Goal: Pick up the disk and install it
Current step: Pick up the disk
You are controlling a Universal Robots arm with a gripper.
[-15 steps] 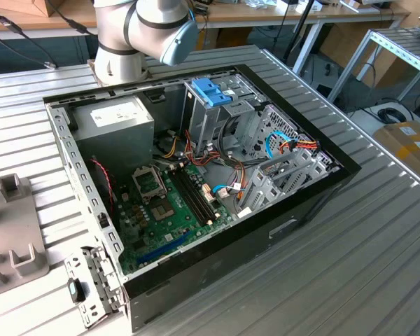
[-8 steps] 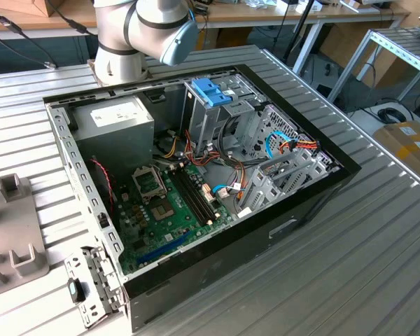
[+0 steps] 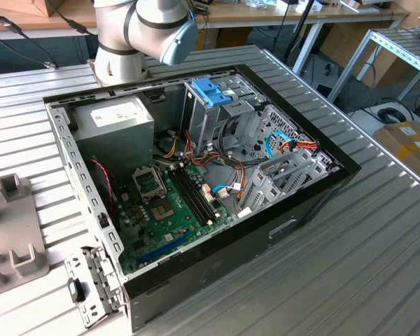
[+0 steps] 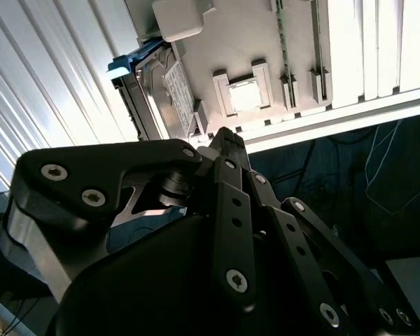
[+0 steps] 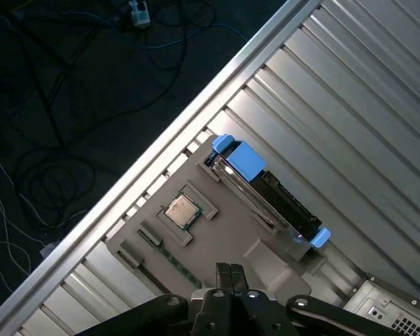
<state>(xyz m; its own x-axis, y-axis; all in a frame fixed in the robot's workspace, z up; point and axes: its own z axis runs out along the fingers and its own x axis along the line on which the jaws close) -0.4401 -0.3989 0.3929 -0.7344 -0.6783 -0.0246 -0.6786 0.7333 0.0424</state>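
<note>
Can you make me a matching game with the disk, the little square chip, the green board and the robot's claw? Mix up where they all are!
Things:
1. disk
2. chip
3. green circuit board
4. gripper

Places:
A. inside the open computer case
B. over the grey holder, holding nothing
C. standing on edge in a slot of the grey holder
D. lying flat in a square pocket of the grey holder

Pairs: 1-C, 2-D, 3-A, 4-B
</note>
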